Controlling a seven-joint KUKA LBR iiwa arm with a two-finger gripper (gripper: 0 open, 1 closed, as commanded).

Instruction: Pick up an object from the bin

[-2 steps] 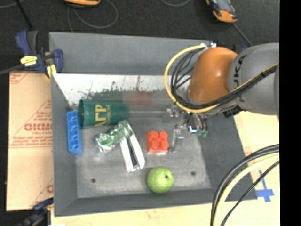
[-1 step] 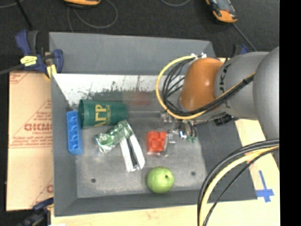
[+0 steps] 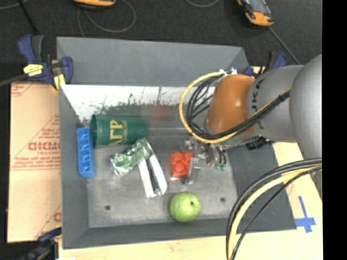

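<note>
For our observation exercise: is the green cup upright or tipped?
Tipped: the green cup lies on its side, its printed wall facing up.

Green cup [image 3: 116, 130] on side, left; blue brick [image 3: 85, 152] beside (contact unclear); green apple [image 3: 185, 207] apart, lower ctr.

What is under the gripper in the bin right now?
A red blocky thing lies on the bin floor, below and just left of the gripper. The gripper covers its right edge and the floor directly beneath.
</note>
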